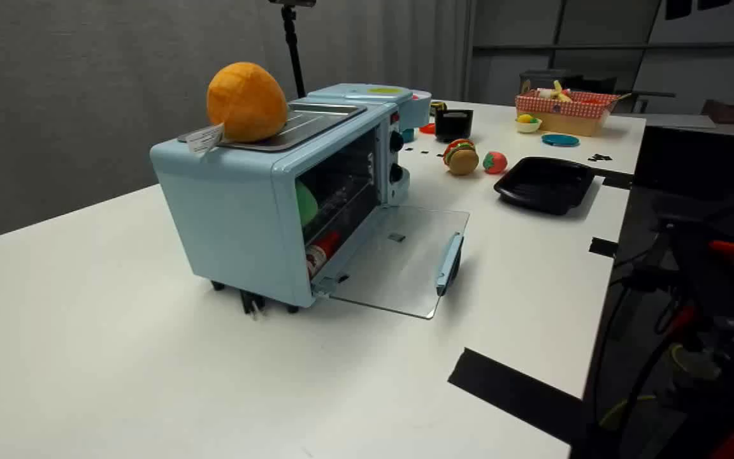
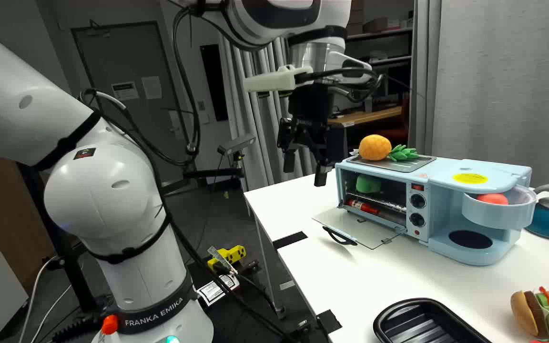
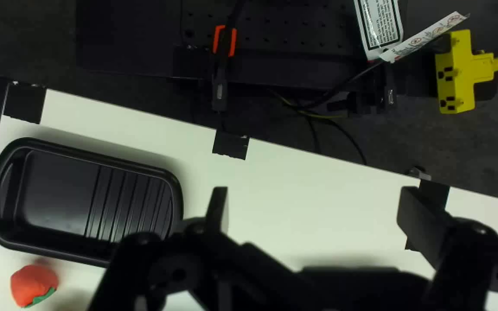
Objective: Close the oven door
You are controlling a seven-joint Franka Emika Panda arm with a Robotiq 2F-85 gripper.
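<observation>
One smooth upward push should work once the black two-fingered claw (image 2: 305,170), spread, dips under the flat, clear-glass, light-blue-handled oven door (image 1: 399,264) lying lower than it.

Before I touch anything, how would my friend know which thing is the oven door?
On the white table, find the blue oven. Its door is folded down in front. Unlike the black tray nearby, it is flat and see-through, with a handle.
</observation>
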